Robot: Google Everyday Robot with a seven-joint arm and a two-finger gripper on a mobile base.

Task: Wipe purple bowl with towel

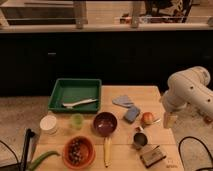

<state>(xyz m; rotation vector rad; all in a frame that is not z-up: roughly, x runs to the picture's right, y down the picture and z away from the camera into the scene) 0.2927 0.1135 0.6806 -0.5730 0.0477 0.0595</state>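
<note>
Landmark: purple bowl (105,123), upright near the middle of the wooden table (150,95), nothing seen inside it.
Towel: pale towel (123,101) lies flat on the table behind the bowl and a little to its right, apart from it; its longer side runs roughly across the picture.
Sponge: blue sponge (132,114) just right of the bowl, between bowl and gripper, touching or nearly touching the towel's near corner.
Gripper: gripper (170,120) hangs pointing down, well right of the bowl at the table's right edge; open or closed, cannot tell; nothing seen in it.
Fruit: round fruit (147,118) right of the bowl, between the sponge and the gripper.
Key relation: towel lies leftward and farther back from the gripper, past fruit and sponge.
Step, by my reading: towel not yet picked up; the reach likely needs to clear the fruit.
</note>
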